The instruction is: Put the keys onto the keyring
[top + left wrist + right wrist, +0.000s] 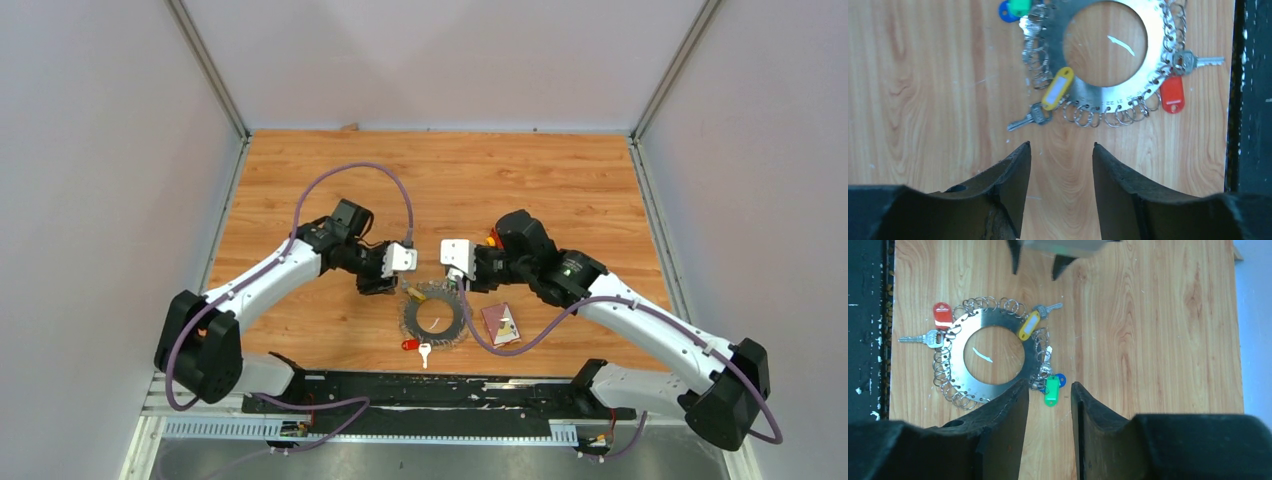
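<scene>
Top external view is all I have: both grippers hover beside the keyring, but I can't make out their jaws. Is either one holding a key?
Observer: No. On its own wrist camera the left gripper stands open, with nothing between its fingers.
Operator: And the other arm?
Observer: The right gripper is open too, and empty, by its wrist camera.
Operator: I can pick out a red tag and a yellow tag. Any more?
Observer: Yes. A green tag and a blue tag lie side by side at the edge of the keyring, just ahead of the right arm's fingers.
</scene>
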`<state>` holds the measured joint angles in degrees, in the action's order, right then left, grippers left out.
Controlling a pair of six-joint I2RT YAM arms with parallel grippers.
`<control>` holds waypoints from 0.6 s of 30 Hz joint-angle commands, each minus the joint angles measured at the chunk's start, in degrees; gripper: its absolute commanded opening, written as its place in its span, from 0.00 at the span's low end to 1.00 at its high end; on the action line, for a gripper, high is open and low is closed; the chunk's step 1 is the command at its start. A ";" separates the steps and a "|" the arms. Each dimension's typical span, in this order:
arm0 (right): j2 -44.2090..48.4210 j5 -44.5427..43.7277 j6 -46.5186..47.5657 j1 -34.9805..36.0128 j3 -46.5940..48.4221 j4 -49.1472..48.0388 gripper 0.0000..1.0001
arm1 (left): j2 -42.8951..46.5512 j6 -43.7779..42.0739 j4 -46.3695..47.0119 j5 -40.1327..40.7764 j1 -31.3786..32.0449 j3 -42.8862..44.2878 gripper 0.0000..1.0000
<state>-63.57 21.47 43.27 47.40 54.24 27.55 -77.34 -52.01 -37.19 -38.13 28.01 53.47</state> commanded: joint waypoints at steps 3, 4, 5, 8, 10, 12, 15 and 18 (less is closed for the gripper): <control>0.95 4.81 -2.28 -4.07 0.05 0.04 0.35 | -4.77 -8.37 -3.06 5.30 4.66 0.96 0.44; 1.27 4.95 -2.31 -4.32 -0.05 0.05 0.34 | -6.85 -8.60 -3.81 5.78 4.89 1.85 0.42; 1.54 5.02 -2.26 -4.46 -0.16 0.05 0.34 | -8.24 -8.70 -4.14 6.25 5.08 2.50 0.42; 1.96 5.30 -2.27 -4.82 -0.59 0.13 0.34 | -11.72 -9.59 -4.42 7.72 5.66 3.35 0.39; 1.98 5.48 -2.31 -4.97 -0.70 0.13 0.34 | -13.83 -10.35 -4.83 8.52 5.99 4.00 0.38; 1.96 5.66 -2.23 -5.11 -0.64 0.23 0.34 | -15.34 -10.35 -4.47 8.98 6.16 4.55 0.39; 1.91 5.93 -2.31 -5.20 -0.71 0.30 0.34 | -16.50 -10.41 -3.01 9.74 6.29 4.92 0.41; 1.87 6.03 -2.23 -5.19 -0.71 0.40 0.33 | -17.82 -10.57 -2.45 9.67 6.45 5.74 0.42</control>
<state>-62.78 25.87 41.80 42.54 53.67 27.86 -94.21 -60.90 -40.80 -28.67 34.02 56.34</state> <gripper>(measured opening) 0.337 0.414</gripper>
